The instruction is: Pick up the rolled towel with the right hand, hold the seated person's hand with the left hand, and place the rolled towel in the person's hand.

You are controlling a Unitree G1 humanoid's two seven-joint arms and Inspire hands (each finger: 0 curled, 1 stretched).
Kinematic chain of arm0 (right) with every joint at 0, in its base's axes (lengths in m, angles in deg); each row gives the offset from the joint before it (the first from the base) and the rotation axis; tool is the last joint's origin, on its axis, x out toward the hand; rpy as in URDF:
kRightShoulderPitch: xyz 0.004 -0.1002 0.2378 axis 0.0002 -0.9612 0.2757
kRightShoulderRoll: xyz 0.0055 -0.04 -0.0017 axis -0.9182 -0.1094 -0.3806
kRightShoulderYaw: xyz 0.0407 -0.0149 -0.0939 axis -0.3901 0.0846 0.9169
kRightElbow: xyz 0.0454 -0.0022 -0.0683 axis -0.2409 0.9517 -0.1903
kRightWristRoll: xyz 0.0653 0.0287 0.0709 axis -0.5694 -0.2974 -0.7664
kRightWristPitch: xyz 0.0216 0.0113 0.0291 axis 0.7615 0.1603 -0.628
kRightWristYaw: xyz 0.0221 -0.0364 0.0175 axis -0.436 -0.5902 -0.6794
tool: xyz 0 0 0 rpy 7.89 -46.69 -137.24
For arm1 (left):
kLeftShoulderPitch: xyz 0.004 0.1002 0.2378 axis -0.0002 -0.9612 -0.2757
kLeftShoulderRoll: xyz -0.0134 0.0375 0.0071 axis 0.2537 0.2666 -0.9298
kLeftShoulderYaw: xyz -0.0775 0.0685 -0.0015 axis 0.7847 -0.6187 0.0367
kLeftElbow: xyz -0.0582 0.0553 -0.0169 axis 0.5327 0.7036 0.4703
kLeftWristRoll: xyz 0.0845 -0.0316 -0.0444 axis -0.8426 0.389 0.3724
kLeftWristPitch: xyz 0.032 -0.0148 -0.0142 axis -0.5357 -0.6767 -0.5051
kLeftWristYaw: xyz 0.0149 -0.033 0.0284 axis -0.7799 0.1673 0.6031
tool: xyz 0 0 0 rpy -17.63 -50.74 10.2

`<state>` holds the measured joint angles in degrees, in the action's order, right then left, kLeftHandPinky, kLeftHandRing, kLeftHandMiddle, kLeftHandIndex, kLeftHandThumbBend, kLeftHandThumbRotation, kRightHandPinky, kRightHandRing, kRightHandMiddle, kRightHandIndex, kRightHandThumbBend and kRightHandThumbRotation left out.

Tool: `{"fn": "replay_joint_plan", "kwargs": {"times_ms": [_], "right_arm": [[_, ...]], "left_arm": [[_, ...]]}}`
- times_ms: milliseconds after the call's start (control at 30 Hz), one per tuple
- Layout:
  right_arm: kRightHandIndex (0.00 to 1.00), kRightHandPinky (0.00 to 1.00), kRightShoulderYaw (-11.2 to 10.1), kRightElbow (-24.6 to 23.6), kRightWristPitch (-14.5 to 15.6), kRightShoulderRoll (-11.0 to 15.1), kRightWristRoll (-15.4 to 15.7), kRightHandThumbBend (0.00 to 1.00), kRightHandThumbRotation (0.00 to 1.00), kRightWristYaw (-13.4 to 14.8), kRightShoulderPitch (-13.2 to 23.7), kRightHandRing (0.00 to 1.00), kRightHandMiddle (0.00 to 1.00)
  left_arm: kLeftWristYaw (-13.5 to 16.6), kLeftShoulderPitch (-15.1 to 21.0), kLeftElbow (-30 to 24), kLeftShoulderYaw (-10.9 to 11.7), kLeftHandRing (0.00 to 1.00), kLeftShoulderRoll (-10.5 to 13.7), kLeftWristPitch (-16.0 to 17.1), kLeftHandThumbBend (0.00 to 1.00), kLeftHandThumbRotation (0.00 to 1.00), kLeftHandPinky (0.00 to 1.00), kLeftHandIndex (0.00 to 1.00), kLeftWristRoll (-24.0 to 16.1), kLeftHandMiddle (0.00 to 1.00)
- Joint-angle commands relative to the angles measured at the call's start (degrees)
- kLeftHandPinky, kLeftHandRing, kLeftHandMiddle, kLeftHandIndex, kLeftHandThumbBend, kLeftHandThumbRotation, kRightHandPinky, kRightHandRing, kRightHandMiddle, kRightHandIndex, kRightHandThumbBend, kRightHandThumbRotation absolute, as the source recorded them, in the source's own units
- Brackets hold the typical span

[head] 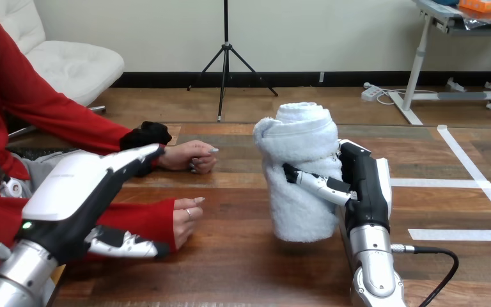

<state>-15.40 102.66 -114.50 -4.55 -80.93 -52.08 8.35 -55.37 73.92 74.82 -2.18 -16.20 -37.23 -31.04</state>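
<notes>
Wall (326, 25): pale and plain, with a black baseboard (294, 78) along its foot.
Floor (332, 102): brown wood boards ran beyond the table's far edge.
Table (243, 268): dark wooden top; white tape lines (470, 167) lay near its right edge.
Chair (70, 64): white and cushioned, stood beyond the far left corner.
Tripod (225, 57): black, stood beyond the far edge's middle.
Desk (444, 16): white-legged, stood beyond the far right corner, with a power strip (372, 91) on the floor near its foot.

The rolled towel (300, 166) is gripped upright by the right hand (364, 192); the left hand (80, 185) is stretched, fingers straight, beside the person's hands (192, 157).
</notes>
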Motion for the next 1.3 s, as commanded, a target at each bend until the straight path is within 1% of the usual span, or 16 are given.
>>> {"fn": "replay_joint_plan", "kwargs": {"times_ms": [0,100,200,400,600,800,900,1033,1200,1267], "right_arm": [[0.44,0.23,-1.19,-4.64,-3.33,-0.23,-1.29,0.74,0.0,-0.41,1.99,0.26,0.4],[0.43,0.22,-1.56,-4.84,-3.75,-0.24,-1.78,0.74,0.0,-1.13,1.92,0.26,0.4],[0.43,0.22,-1.61,-5.09,-4.11,-0.09,-1.89,0.74,0.0,-1.2,1.88,0.26,0.39],[0.42,0.22,-1.89,-5.86,-4.76,0.05,-2.22,0.76,0.0,-1.37,1.79,0.25,0.38],[0.41,0.21,-1.9,-7.1,-5.2,0.19,-2.19,0.78,0.0,-1.2,1.45,0.25,0.38],[0.41,0.21,-2.09,-8.48,-5.48,0.03,-2.7,0.78,0.0,-1.76,1.08,0.25,0.37],[0.4,0.21,-2.12,-9.25,-5.6,-0.07,-2.82,0.78,0.0,-1.84,0.82,0.25,0.37],[0.4,0.21,-2.15,-10.71,-5.15,-0.35,-2.95,0.78,0.0,-1.67,0.36,0.24,0.37],[0.4,0.21,-2.1,-12.4,-4.79,-0.7,-3.14,0.79,0.0,-1.69,-0.24,0.24,0.37],[0.4,0.21,-2.02,-13.19,-4.84,-0.82,-3.19,0.79,0.0,-1.84,-0.58,0.25,0.37]], "left_arm": [[-0.07,4.85,3.36,-0.92,0.83,2.74,0.69,1.0,0.27,0.72,0.87,0.9,0.86],[-0.07,5.43,5.18,-1.46,0.83,3.68,0.49,1.0,0.28,0.73,0.87,0.13,0.86],[-0.14,6.07,7.08,-2.08,0.84,4.57,0.46,1.0,0.3,0.74,0.88,-0.33,0.86],[0.9,7.95,12.16,-3.58,0.85,6.1,1.5,1.0,0.31,0.75,0.88,-1.34,0.86],[3.81,10.6,18.97,-5.82,0.84,7.28,2.93,1.0,0.33,0.76,0.88,-3.52,0.86],[6.18,13.5,25.41,-8.35,0.84,7.82,2.98,1.0,0.34,0.75,0.89,-5.67,0.86],[8.35,15.2,29.11,-9.83,0.84,7.91,3.46,1.0,0.36,0.75,0.89,-7.14,0.87],[11.15,17.8,34.24,-12.07,0.83,7.62,3.37,1.0,0.41,0.75,0.89,-8.97,0.86],[13.98,20.38,39.2,-14.48,0.83,7.14,3.17,1.0,0.45,0.75,0.89,-10.36,0.86],[15.56,21.49,41.39,-15.64,0.82,6.79,2.96,1.0,0.47,0.75,0.89,-11.11,0.86]]}}
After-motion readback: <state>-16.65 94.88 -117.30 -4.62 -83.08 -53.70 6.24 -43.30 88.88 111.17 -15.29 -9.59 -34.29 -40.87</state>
